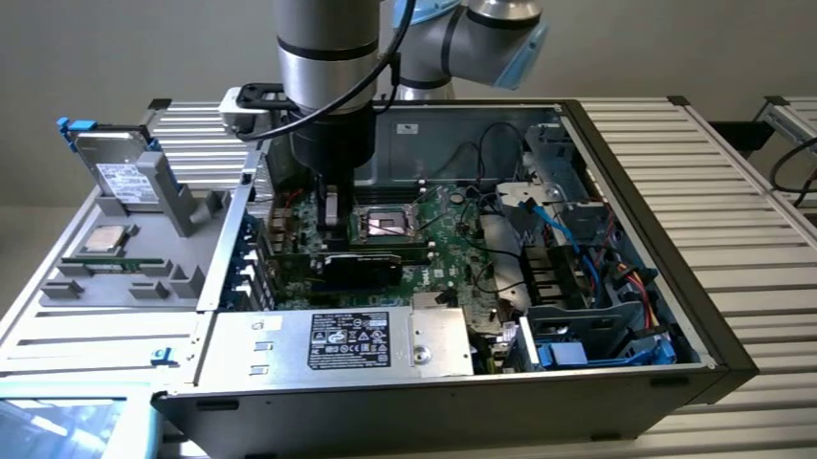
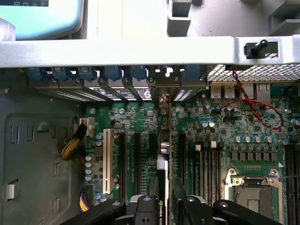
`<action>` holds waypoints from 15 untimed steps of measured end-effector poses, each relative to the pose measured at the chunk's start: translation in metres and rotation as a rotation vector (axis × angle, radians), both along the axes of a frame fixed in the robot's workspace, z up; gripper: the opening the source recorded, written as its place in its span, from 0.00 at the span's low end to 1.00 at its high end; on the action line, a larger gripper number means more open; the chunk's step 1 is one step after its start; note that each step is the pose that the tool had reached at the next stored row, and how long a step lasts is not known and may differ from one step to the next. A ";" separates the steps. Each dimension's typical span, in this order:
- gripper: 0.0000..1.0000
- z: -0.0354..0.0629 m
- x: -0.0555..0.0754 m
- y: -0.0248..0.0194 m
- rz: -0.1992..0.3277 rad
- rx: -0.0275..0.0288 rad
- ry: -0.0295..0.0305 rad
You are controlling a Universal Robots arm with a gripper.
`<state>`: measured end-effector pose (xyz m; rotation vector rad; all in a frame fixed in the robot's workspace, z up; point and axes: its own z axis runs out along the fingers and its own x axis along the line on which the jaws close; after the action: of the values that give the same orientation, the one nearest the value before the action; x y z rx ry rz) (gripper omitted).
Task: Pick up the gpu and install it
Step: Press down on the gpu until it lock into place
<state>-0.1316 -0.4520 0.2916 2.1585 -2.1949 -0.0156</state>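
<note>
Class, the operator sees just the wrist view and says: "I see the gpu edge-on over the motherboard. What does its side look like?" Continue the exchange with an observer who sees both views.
Observer: The gpu stands on edge in the case, its black cooler facing the power supply.
Operator: Anything outside the case?
Observer: A hard drive stands upright in a grey holder at the exterior view's left.
Operator: And the other side?
Observer: Inside the case, blue cables run near the wall at the exterior view's right.
</note>
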 end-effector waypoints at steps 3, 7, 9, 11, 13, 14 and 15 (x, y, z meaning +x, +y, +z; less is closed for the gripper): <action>0.16 0.0000 0.000 0.0000 0.000 -0.0001 0.0001; 0.12 -0.0007 -0.005 0.0001 0.000 -0.0020 -0.0083; 0.12 -0.0014 -0.009 0.0006 0.000 -0.0075 -0.0242; 0.12 -0.0018 -0.011 0.0017 0.000 -0.0124 -0.0488; 0.12 -0.0028 -0.014 0.0049 0.000 -0.0140 -0.0648; 0.12 -0.0042 -0.016 0.0068 0.000 -0.0138 -0.0671; 0.12 -0.0059 -0.018 0.0080 0.000 -0.0137 -0.0687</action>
<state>-0.1500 -0.4440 0.2856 2.1836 -2.2243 0.0744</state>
